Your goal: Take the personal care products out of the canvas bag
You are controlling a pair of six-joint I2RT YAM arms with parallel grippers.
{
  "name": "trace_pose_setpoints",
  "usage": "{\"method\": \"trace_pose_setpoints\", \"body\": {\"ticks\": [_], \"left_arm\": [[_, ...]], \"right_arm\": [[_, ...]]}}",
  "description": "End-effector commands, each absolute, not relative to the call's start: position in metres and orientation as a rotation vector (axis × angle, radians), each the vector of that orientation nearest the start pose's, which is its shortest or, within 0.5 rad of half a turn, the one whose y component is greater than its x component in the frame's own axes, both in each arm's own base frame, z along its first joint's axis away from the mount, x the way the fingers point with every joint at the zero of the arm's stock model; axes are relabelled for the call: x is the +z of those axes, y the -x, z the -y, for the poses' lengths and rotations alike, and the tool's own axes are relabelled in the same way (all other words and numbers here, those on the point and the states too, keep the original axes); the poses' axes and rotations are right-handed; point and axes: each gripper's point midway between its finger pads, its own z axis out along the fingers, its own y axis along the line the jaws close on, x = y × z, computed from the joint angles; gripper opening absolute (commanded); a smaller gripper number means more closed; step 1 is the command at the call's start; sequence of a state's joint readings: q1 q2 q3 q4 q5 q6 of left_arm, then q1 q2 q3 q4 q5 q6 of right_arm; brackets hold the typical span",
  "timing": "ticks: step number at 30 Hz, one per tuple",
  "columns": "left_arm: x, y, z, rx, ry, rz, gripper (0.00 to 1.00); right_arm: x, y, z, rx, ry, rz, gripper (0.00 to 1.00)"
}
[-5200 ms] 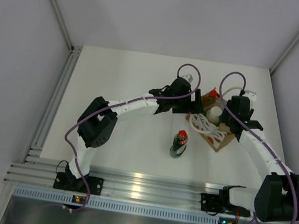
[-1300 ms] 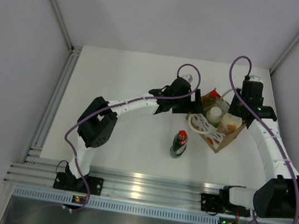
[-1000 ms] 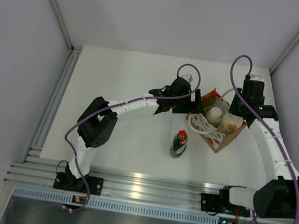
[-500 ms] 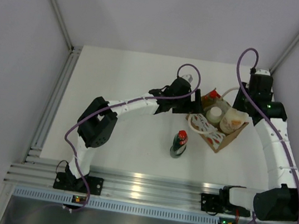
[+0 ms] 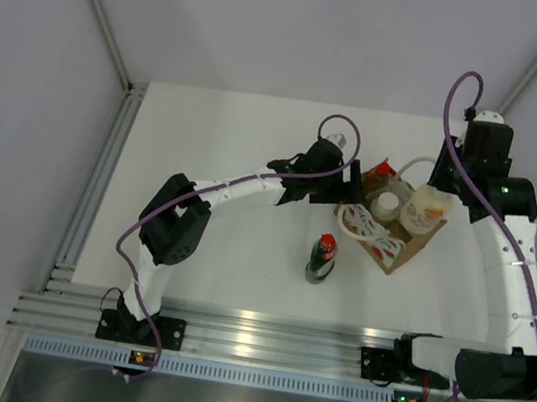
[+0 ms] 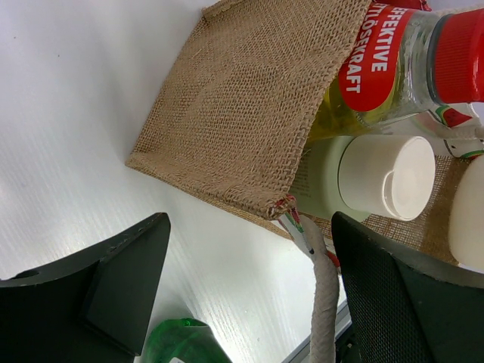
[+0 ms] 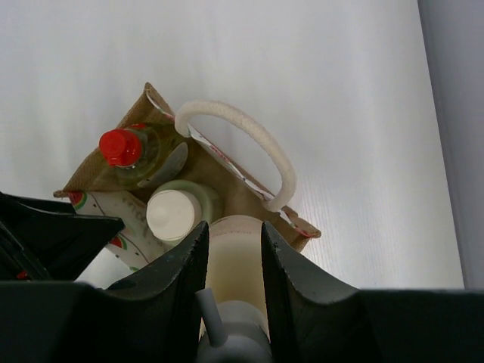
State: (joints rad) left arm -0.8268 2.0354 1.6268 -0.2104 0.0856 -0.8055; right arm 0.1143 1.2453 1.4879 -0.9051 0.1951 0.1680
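The canvas bag (image 5: 392, 242) stands at mid-right, its burlap side (image 6: 242, 113) in front of my left gripper (image 5: 352, 186). That gripper is open, with the bag's corner and a rope handle (image 6: 325, 287) between its fingers. My right gripper (image 7: 233, 231) is shut on the cream bottle (image 7: 236, 261), which hangs above the bag's right end (image 5: 425, 210). Inside the bag are a yellow bottle with a red cap (image 7: 121, 146) and a pale bottle with a white cap (image 7: 175, 213). A dark green bottle with a red cap (image 5: 322, 258) stands on the table in front of the bag.
The white table (image 5: 236, 146) is closed in by grey walls at the back and on both sides. A metal rail (image 5: 248, 335) runs along the near edge by the arm bases. The bag's other rope handle (image 7: 257, 140) arches over its far side.
My right arm has risen and drawn back to the right, lifting the cream bottle up out of the bag. The left arm, the bag and the green bottle have not moved.
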Motion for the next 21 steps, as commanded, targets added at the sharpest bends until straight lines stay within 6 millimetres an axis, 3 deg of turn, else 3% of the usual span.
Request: {"method": "trace_pose_setpoints", "body": {"ticks": [1,10,20,21], "left_arm": [[0.155,-0.360,0.456,-0.987,-0.074,-2.323,0.91],[0.145,-0.359,0.457,-0.980,-0.072,-2.342,0.91],[0.148,-0.358,0.453,-0.972,-0.074,-2.335,0.91],[0.148,-0.358,0.454,-0.971,-0.077,-2.334,0.91]], "right_arm": [[0.365,-0.322,-0.002,-0.056,-0.189,-2.023,0.00],[0.386,-0.307,0.012,-0.123,-0.234,-1.986,0.00],[0.376,-0.271,0.034,-0.191,-0.368,-1.928,0.00],[0.368,-0.269,0.035,-0.200,-0.377,-1.940,0.00]]}}
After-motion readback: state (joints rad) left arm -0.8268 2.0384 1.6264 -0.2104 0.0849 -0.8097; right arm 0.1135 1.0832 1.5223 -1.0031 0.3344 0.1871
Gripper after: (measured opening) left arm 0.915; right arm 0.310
